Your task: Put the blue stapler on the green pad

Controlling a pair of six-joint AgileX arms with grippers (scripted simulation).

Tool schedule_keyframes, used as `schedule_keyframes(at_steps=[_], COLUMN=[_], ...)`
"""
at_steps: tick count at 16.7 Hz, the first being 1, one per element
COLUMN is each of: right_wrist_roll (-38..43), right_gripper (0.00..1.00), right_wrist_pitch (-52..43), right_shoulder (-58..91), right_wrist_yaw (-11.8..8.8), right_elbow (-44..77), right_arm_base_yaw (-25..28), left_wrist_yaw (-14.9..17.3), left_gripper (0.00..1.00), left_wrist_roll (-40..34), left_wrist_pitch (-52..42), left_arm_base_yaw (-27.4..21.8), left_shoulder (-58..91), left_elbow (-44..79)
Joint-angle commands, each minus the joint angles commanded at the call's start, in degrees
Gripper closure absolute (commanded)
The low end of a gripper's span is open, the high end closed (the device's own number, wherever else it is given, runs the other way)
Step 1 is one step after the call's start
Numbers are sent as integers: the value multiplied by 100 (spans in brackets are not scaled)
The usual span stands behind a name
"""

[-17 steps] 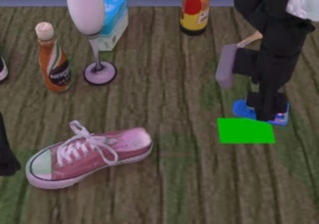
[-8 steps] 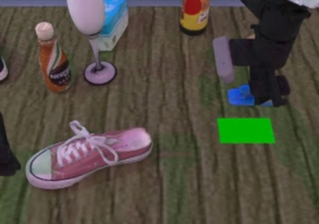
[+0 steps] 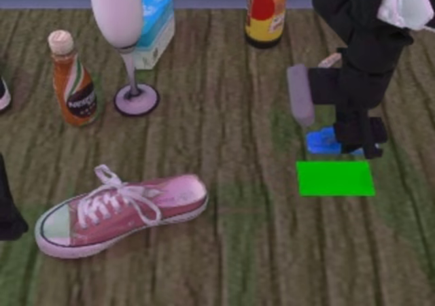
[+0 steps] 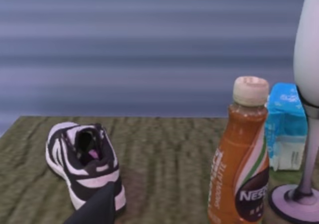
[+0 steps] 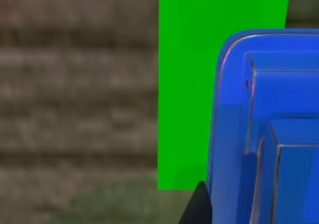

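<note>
On the right half of the brown-green surface (image 3: 245, 251), the right arm reaches down with the right gripper (image 3: 358, 141) closed on the blue stapler (image 3: 322, 141), held just beyond the far edge of the green pad (image 3: 336, 178). The right wrist view shows the stapler close under the camera with the pad partly beneath and beside it, so the carry is nearly over target but not centred. I cannot tell whether the stapler is clear of the surface.

Other items, largest first: pink sneaker (image 3: 122, 211) at near left; white wine glass (image 3: 126, 41) at far left; orange Nescafe bottle (image 3: 73, 81) beside it; red-and-yellow labelled bottle (image 3: 266, 13) at the far edge; light-blue-topped white box (image 3: 158, 27) behind the glass; black-and-white sneaker (image 4: 85, 159), seen from the left wrist.

Left gripper (image 4: 97, 211) is parked at the left edge; finger state not visible.

Progress, judged: pick-up done, transport mostly done. Remaining: shift the stapler toward the near side over the pad, lower, release, withdraw.
</note>
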Motion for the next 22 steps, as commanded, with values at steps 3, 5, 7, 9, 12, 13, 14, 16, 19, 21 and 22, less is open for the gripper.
schedule_keyframes(at_steps=[3, 5, 7, 9, 12, 13, 14, 16, 19, 21, 22], right_wrist_roll=[10, 5, 1, 0, 0, 0, 0, 0, 0, 0, 0], right_gripper=[100, 100, 100, 100, 92, 85, 77, 62, 40, 25, 17], right_wrist_pitch=[753, 1188, 1414, 1437, 1437, 1437, 1437, 1437, 1437, 1437, 1437], right_shoulder=[192, 309, 371, 378, 378, 378, 378, 378, 378, 378, 378], right_wrist_yaw=[1, 2, 2, 2, 2, 2, 2, 2, 2, 2, 2], right_elbow=[-550, -872, -1055, -1074, -1074, -1074, -1074, -1074, -1074, -1074, -1074], right_arm_base_yaw=[-7, -2, 1, 1, 1, 1, 1, 1, 1, 1, 1], left_wrist_yaw=[0, 0, 0, 0, 0, 0, 0, 0, 0, 0, 0], left_gripper=[0, 0, 0, 0, 0, 0, 0, 0, 0, 0, 0], left_wrist_roll=[0, 0, 0, 0, 0, 0, 0, 0, 0, 0, 0], left_wrist_pitch=[0, 0, 0, 0, 0, 0, 0, 0, 0, 0, 0], left_arm_base_yaw=[0, 0, 0, 0, 0, 0, 0, 0, 0, 0, 0], left_shoulder=[0, 0, 0, 0, 0, 0, 0, 0, 0, 0, 0], left_elbow=[0, 0, 0, 0, 0, 0, 0, 0, 0, 0, 0])
